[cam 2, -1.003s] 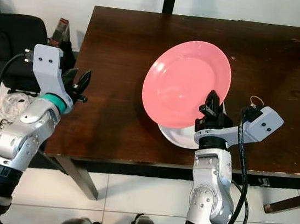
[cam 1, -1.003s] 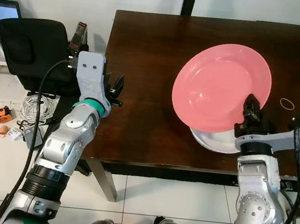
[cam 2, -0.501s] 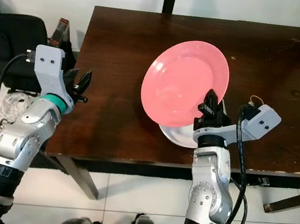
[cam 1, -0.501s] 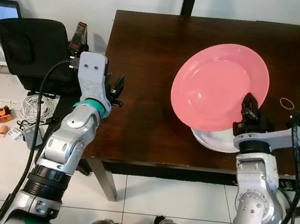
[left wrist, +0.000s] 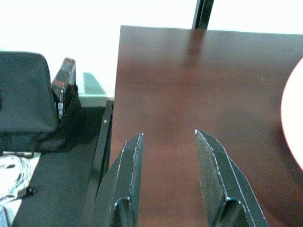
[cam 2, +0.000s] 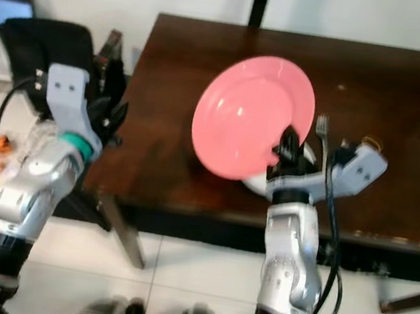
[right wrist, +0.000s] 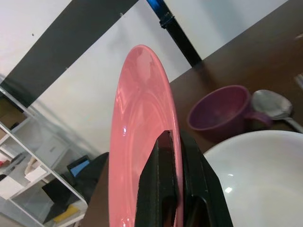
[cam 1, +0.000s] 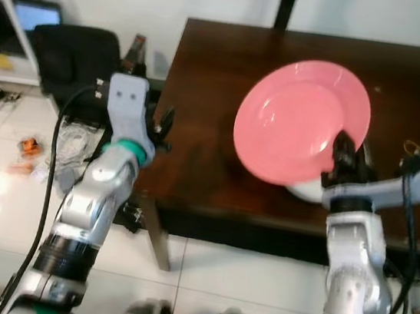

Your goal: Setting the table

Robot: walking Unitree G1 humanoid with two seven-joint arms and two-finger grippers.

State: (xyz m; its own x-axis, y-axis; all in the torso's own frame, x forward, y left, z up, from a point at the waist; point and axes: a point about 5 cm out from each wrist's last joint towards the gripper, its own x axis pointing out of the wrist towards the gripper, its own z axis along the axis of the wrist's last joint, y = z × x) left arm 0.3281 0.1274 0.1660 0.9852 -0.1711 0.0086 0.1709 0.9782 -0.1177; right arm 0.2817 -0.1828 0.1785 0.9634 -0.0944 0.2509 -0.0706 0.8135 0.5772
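Right wrist view: right gripper [right wrist: 171, 189] clamps the pink plate [right wrist: 142, 137] by its rim, tilted on edge above the white bowl [right wrist: 260, 175]; left gripper [left wrist: 170, 184], fingers apart, hovers well away.

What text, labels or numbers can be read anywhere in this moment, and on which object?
None can be read.
Laptop screen: lit, too blurred and small to read.
Pink plate, white plate, purple cup and table: plain, no markings.
Small box by the black bag: print illegible.
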